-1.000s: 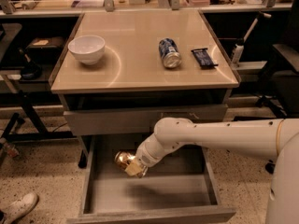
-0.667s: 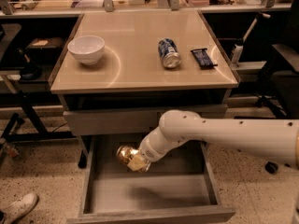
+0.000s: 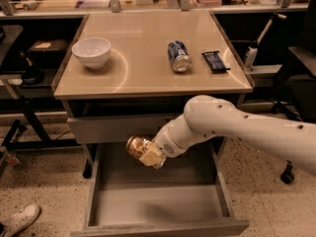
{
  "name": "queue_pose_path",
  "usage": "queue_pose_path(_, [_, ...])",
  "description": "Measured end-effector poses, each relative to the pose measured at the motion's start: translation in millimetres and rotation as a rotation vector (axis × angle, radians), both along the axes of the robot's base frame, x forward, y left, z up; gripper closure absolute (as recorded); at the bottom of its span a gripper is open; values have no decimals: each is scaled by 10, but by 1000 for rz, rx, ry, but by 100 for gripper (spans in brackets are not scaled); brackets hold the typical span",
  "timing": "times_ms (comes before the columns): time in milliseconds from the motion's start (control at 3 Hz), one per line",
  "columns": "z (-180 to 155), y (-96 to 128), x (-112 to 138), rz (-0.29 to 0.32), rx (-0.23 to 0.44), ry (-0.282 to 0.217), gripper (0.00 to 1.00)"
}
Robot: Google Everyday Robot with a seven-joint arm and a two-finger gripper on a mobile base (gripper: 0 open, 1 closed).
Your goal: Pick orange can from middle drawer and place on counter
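Note:
The orange can (image 3: pixel 135 146) is shiny and golden, held in my gripper (image 3: pixel 146 154) above the floor of the open middle drawer (image 3: pixel 158 206), in front of the closed drawer front above it. The gripper is shut on the can at the end of my white arm, which comes in from the right. The can hangs clear of the drawer floor, below the level of the counter (image 3: pixel 148 68). The drawer floor under it is bare.
On the counter stand a white bowl (image 3: pixel 91 51) at the left, a blue-and-silver can (image 3: pixel 178 56) lying on its side and a dark snack bar (image 3: pixel 215 61) at the right. A shoe (image 3: pixel 19 219) shows at the bottom left on the floor. Black chair at the right.
The gripper has lifted the orange can higher out of the drawer, up toward the upper drawer front. The things on the counter have not moved.

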State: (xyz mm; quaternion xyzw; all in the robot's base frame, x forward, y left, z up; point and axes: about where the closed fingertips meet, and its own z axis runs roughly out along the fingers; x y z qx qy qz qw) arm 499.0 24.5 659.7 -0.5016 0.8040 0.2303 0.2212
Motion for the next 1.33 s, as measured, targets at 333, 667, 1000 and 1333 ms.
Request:
queue_pose_path(333, [14,-13,-1,-1,-1,-3,100])
queue_pose_path(667, [319,-54,12,5,0,-66,100])
queue_pose_path(1000, [853,-101,23,24,16,-149,100])
queue_pose_path(1333, [1360,-86,55,55,9,-216,100])
